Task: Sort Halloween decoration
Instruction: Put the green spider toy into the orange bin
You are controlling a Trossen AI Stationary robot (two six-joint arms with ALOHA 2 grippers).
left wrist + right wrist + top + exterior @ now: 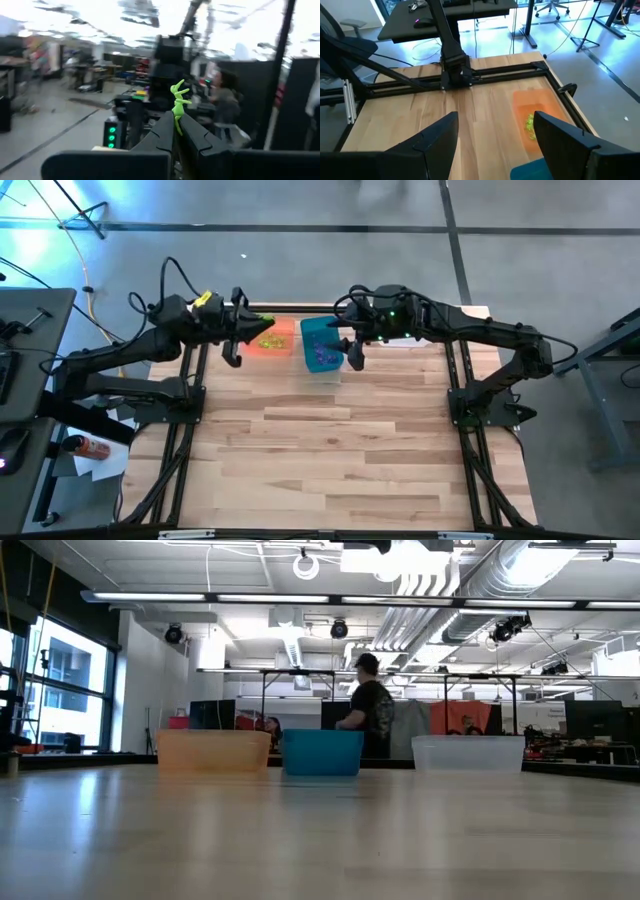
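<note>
Left gripper [176, 131] is raised above the far end of the tabletop [340, 460], beside the orange bin [277, 340]. Fingers pressed together on one yellow-green spider trinket [179, 102] — it sticks up from between the tips, legs free. Judgement: the high carry keeps the trinket clear of the bin walls on its way over a bin; a pinch at the body is probably all so small a piece allows.

Right gripper [495, 131] hovers near the teal bin [321, 347], on the side toward the clear bin [468, 753]. Fingers spread wide, nothing between them — waiting or between picks, as I read it.

Bins: three in a row along the far edge of the tabletop, orange, teal, clear, standing apart in the low view.
- Orange: a small heap of yellow-green pieces [529, 125] on its floor. The held trinket matches that colour, so this bin looks like its destination.
- Teal: purple pieces [322, 357] inside.
- Clear: largely hidden under the right arm from above; contents cannot be told.

No loose trinkets visible on the open tabletop. No black ones made out.
</note>
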